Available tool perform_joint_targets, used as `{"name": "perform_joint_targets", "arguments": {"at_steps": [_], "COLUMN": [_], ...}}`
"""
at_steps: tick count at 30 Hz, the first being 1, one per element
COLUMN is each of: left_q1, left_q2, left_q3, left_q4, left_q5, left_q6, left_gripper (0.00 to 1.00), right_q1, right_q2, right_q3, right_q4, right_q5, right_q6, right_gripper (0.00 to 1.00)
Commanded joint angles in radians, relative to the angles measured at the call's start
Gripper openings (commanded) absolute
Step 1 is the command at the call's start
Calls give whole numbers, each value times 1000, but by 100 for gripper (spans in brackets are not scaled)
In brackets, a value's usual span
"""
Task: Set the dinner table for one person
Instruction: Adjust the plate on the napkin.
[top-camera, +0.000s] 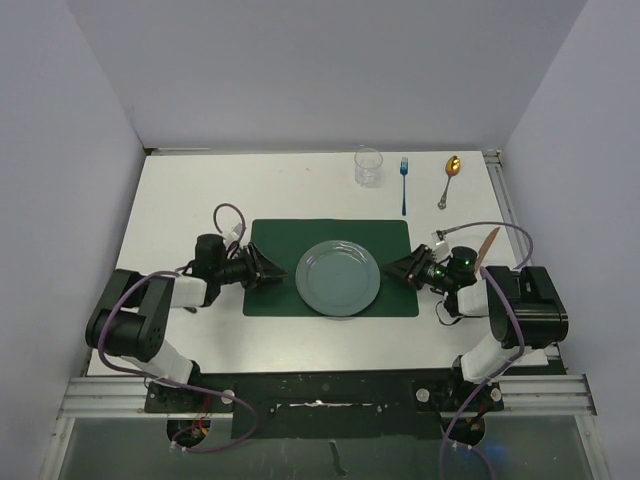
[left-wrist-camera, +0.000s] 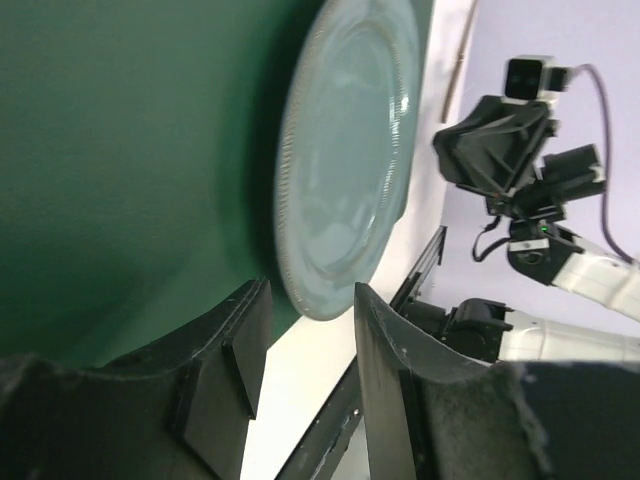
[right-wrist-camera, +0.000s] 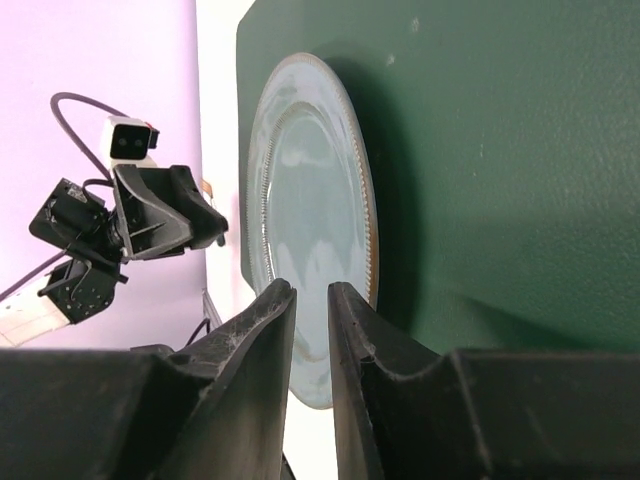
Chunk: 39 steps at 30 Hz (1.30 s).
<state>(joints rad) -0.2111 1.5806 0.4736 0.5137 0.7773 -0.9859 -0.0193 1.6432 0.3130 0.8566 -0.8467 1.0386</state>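
Centrally, plate (top-camera: 338, 277) on green placemat (top-camera: 290, 235)

We see a grey-blue plate (top-camera: 338, 277) lying on the dark green placemat (top-camera: 275, 240) on the dinner table (top-camera: 190, 200). Our left gripper (top-camera: 266, 268) and right gripper (top-camera: 394, 268) point at it from either side. Farther back are a clear glass (top-camera: 368, 166), a blue fork (top-camera: 404, 185) and a gold spoon (top-camera: 450, 180).

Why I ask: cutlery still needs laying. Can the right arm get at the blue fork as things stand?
Probably yes. The right gripper sits empty beside the plate, and the blue fork lies on bare table just beyond the placemat, apart from the glass and spoon, with nothing in between.
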Motion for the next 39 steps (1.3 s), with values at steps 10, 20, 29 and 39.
{"name": "perform_joint_targets", "arguments": {"at_steps": [10,20,29,39], "left_q1": [-1,-20,-46,-81], "left_q2": [119,177,220,259], "left_q3": [-26,-15,9,77], "left_q4": [51,155,240,295], "left_q5": [-24,3,15,25], "left_q6": [84,38,-13,-63], "left_gripper": [36,36,35,34], "right_q1": [8,17,48,106], "right_q2": [-32,3,30,98], "right_q3": [50,24,44,76], "right_q4": [-112,-66,-77,-40], "right_q5": [21,19,34,54], "right_q6": [-111,-97,-97,-73], "right_gripper": [22,22,23,23]}}
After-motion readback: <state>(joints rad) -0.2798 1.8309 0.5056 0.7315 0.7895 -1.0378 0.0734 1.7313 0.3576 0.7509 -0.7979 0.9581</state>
